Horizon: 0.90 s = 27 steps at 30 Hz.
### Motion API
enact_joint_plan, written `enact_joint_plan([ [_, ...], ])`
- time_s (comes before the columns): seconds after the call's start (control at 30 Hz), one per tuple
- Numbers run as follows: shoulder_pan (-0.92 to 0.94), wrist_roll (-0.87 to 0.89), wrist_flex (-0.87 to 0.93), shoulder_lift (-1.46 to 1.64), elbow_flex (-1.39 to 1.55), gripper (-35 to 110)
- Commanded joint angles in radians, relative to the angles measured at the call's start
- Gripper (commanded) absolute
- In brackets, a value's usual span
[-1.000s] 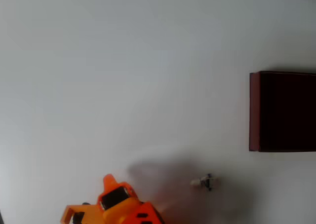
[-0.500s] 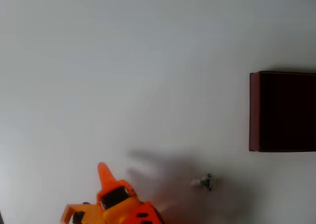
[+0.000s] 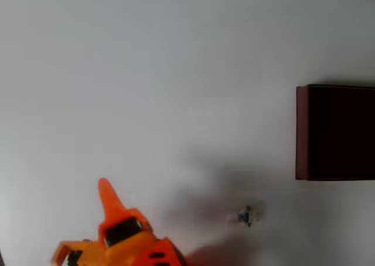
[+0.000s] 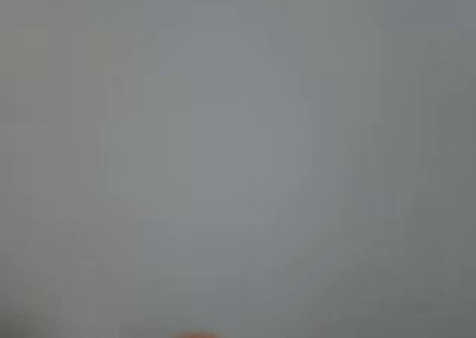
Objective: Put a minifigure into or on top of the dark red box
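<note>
Minifigure lies on table, apart from dark red box; interior dark.

Open white table all round — sole obstacle the dark red box at overhead view's right edge

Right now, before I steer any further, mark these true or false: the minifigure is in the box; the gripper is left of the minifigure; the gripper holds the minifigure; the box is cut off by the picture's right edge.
1. The minifigure is in the dark red box. False: it lies on the white table, below the box's lower left corner in the overhead view.
2. The gripper is left of the minifigure. True.
3. The gripper holds the minifigure. False: they are well apart.
4. The box is cut off by the right edge. True.
</note>
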Motion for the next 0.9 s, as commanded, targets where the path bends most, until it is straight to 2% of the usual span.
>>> enact_joint_plan([
  [0.0, 0.026, -0.023, 0.132, -0.517, -0.422, 30],
  [0.17, 0.135, -0.061, 0.149, -0.497, -0.46, 33],
  [0.53, 0.581, -0.295, 0.371, -0.69, -0.723, 36],
  [0.73, 0.776, -0.357, 0.37, -0.561, -0.661, 38],
  [0.87, 0.867, -0.448, 0.285, -0.495, -0.568, 40],
])
